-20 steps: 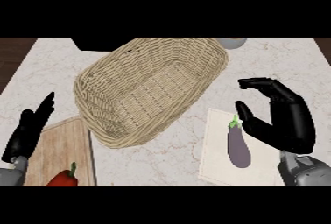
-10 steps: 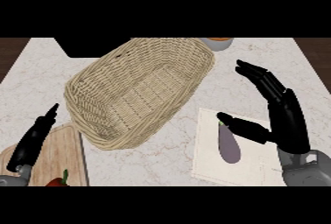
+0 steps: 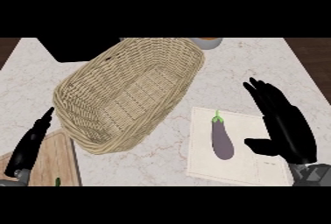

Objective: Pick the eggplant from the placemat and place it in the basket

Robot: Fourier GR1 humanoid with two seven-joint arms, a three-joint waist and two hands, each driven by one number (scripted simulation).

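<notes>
A purple eggplant [image 3: 222, 138] with a green stem lies on the pale placemat [image 3: 249, 168] at the lower right. My right hand [image 3: 288, 127] hovers just right of it, open, fingers straight and thumb pointing toward the eggplant, not touching it. The woven wicker basket [image 3: 84, 92] sits tilted across the middle of the counter, up and left of the placemat, with nothing inside. My left hand [image 3: 29, 146] rests open at the lower left edge.
A wooden cutting board [image 3: 57, 159] lies at the lower left under my left hand, with a bit of green at its bottom edge. A black object [image 3: 74, 48] stands at the back left. An orange-filled bowl [image 3: 207, 41] peeks behind the basket.
The view has shifted, so everything sits lower-left to right differently. My right hand opened out and moved to the right of the eggplant. The red vegetable on the board has slipped out of view.
</notes>
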